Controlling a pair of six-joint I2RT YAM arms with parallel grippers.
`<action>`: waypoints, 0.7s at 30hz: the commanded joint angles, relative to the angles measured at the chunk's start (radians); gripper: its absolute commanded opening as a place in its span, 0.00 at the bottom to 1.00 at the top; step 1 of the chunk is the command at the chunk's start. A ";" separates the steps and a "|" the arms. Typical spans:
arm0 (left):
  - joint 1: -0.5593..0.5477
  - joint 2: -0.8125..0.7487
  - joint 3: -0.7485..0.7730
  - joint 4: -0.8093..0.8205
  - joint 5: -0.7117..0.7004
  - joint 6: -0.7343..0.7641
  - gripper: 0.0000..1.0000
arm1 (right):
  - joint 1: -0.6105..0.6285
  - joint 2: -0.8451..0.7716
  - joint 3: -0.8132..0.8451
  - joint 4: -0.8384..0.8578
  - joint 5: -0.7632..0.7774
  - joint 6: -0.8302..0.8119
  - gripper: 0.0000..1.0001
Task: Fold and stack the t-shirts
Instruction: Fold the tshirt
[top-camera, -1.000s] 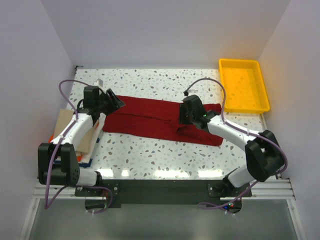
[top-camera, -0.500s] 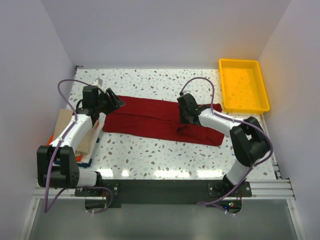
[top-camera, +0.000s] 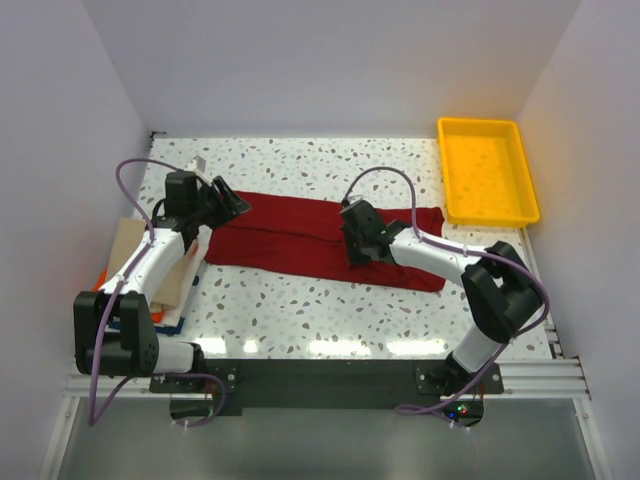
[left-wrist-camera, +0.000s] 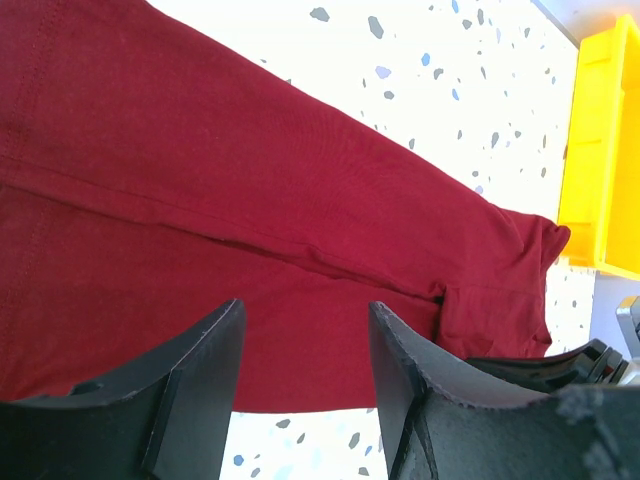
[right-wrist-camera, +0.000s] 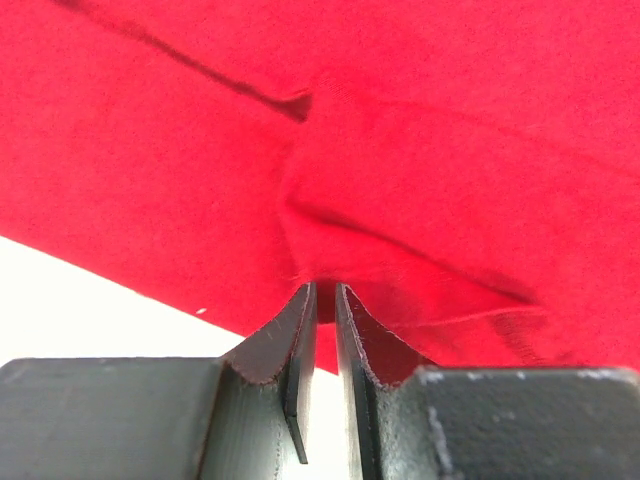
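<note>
Sitting nearest, folded pile: a pile of folded cloth shirts (top-camera: 126, 245), tan on top with orange and blue edges showing beneath. It lies just off the left end of the dark red cloth t-shirt (top-camera: 290, 235), on the side toward the arm bases. The left arm crosses above it.
Right tool: the right tool (right-wrist-camera: 322, 290) is at the near hem of the dark red cloth t-shirt, right of its middle. Its two black fingers are clenched almost together, grasping a nip of the red cloth between the tips.
Cloth at the grip: the fabric puckers into creases that run away from the pinched spot.
Dark red t-shirt: it lies as a long band across the middle of the speckled white table (top-camera: 300, 160). Its right end sits a little nearer than its left, and a lengthwise fold line runs along it.
Left tool: the left tool (left-wrist-camera: 305, 310) hovers over the t-shirt's left end. Its fingers are spread apart and released, with nothing between them.
Yellow tray: a rectangular yellow plastic tray (top-camera: 485, 170) stands beyond the t-shirt's right end, its near corner just beside the cloth. Whether they touch cannot be told.
</note>
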 joint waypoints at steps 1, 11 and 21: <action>-0.005 -0.034 -0.003 0.005 0.018 0.029 0.57 | 0.032 -0.039 0.027 -0.015 -0.011 0.031 0.17; -0.007 -0.035 -0.010 0.008 0.021 0.025 0.57 | 0.053 -0.004 0.045 0.000 -0.033 0.053 0.18; -0.007 -0.034 -0.032 0.019 0.025 0.016 0.57 | 0.098 0.022 0.091 -0.008 -0.021 0.067 0.18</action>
